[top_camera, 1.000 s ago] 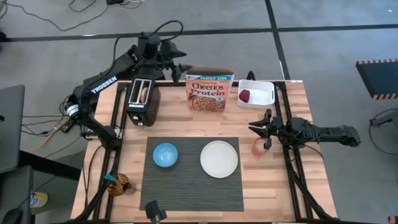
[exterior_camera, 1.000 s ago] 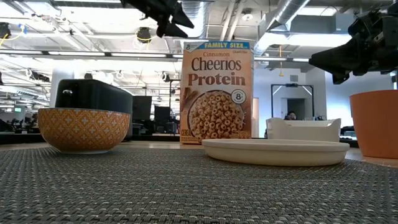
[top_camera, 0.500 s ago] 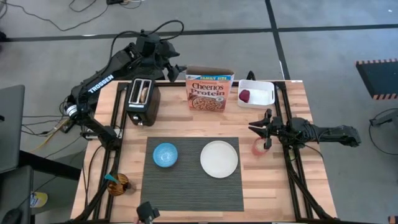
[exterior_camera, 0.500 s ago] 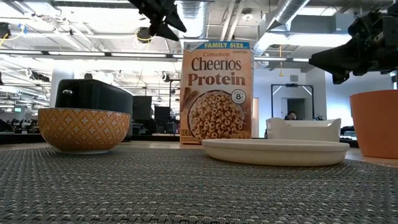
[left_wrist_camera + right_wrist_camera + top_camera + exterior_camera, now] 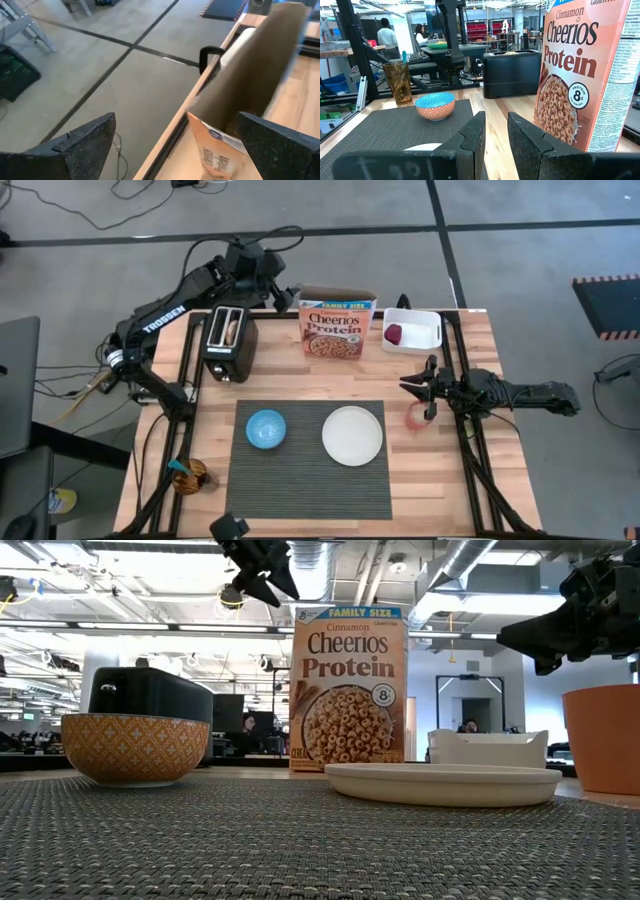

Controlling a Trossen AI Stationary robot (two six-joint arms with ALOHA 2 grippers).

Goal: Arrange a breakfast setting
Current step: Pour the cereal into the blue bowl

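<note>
Up behind the cereal box (image 5: pixel 338 321), left gripper (image 5: pixel 284 292) hangs with fingers spread wide, holding nothing; right gripper (image 5: pixel 417 387) waits nearly closed, empty. Bowl (image 5: pixel 266 429) and plate (image 5: pixel 352 434) sit on the placemat (image 5: pixel 305 480)

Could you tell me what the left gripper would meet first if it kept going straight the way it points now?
Most likely the Cheerios box: the left gripper is open, and the box's top edge sits between its fingers, though depth is hard to judge.

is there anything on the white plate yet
No, in the high view the round white plate lies bare on the dark grey placemat.
</note>
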